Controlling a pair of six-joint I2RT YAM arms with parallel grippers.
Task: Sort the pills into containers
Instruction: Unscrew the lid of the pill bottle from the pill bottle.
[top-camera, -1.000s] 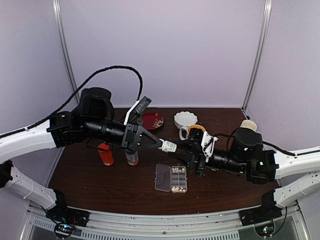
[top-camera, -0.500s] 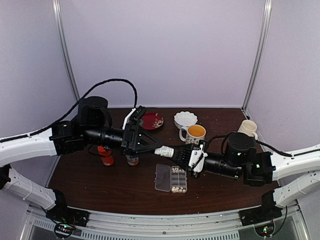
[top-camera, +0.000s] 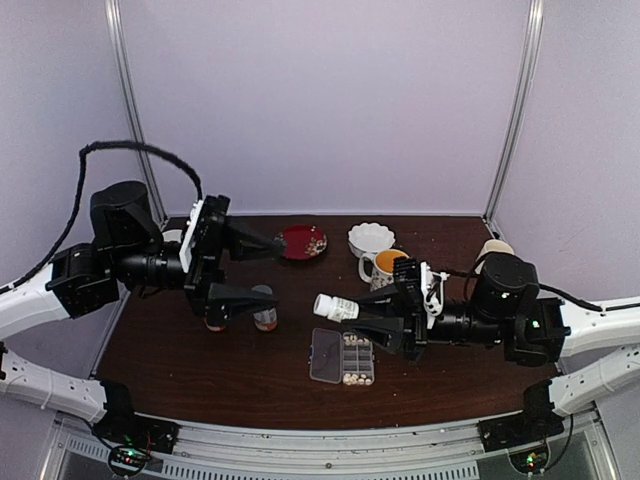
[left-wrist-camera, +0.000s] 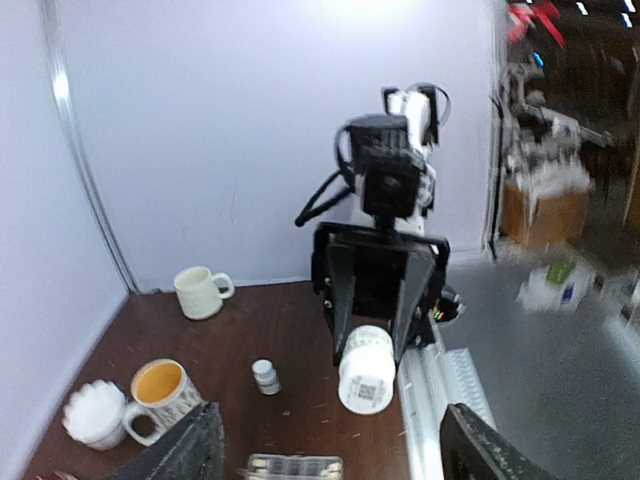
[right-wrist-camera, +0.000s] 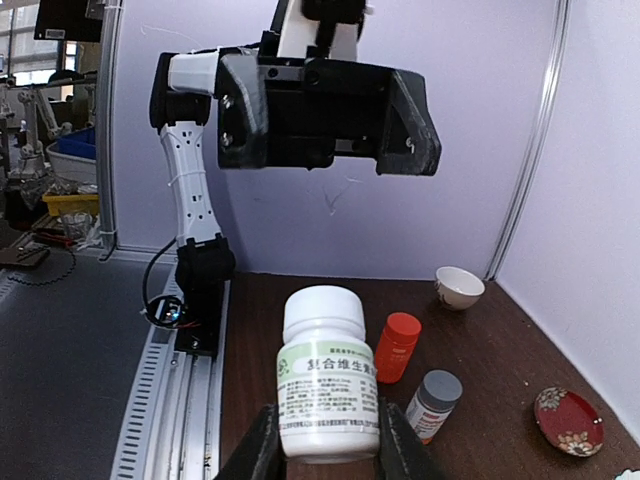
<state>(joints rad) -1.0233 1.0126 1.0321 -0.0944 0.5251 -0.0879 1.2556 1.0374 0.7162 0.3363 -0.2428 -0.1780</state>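
Note:
The clear pill box (top-camera: 343, 358) lies open near the table's front, its lid flat to the left. Pale pills (top-camera: 356, 346) lie in the front and back cells on its right; its edge shows in the left wrist view (left-wrist-camera: 293, 466). My right gripper (top-camera: 356, 314) is shut on a white labelled bottle (top-camera: 335, 306) (right-wrist-camera: 325, 385), held on its side above and left of the box. The right fingers (right-wrist-camera: 398, 447) press on both sides of the bottle's base. My left gripper (top-camera: 277, 268) (right-wrist-camera: 328, 120) stands open and empty well left of the bottle, facing it.
An orange bottle (right-wrist-camera: 397, 345) and a grey-capped bottle (right-wrist-camera: 433, 403) stand under the left gripper. Behind are a red plate (top-camera: 304, 241), a white scalloped bowl (top-camera: 371, 238), a mug of orange liquid (top-camera: 385, 268) and a cream mug (left-wrist-camera: 203, 292). A small grey-capped vial (left-wrist-camera: 265, 376) stands right of the box.
The left gripper opened, let go of the white bottle and drew back to the left. The right gripper now holds the bottle alone.

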